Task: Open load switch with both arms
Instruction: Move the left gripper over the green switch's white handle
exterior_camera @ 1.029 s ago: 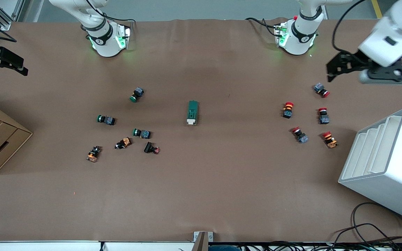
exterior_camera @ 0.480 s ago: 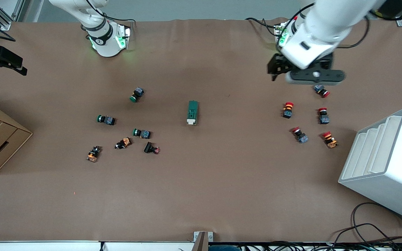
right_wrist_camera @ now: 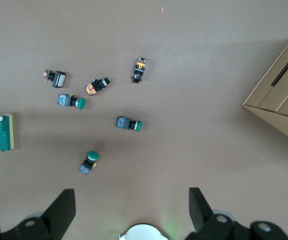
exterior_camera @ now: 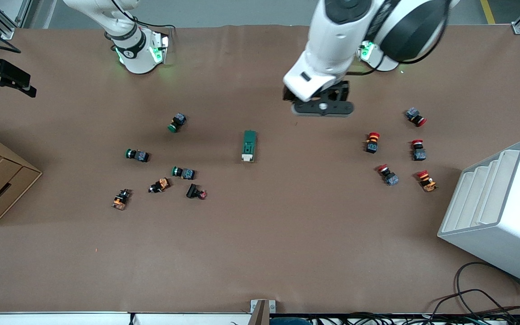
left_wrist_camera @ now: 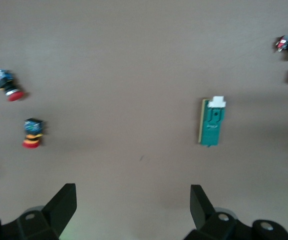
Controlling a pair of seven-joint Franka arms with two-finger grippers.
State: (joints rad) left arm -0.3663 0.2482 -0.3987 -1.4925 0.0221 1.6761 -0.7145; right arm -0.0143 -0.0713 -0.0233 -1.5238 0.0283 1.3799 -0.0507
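The load switch (exterior_camera: 249,146) lies mid-table (exterior_camera: 260,234), white tab nearest the front camera. My left tool (exterior_camera: 316,101) hangs released over bare table toward my left base. My right tool (right_wrist_camera: 131,212), released, waits high over its end.

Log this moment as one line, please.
left gripper: open, over bare table near load switch | right gripper: open, waiting | switch untouched
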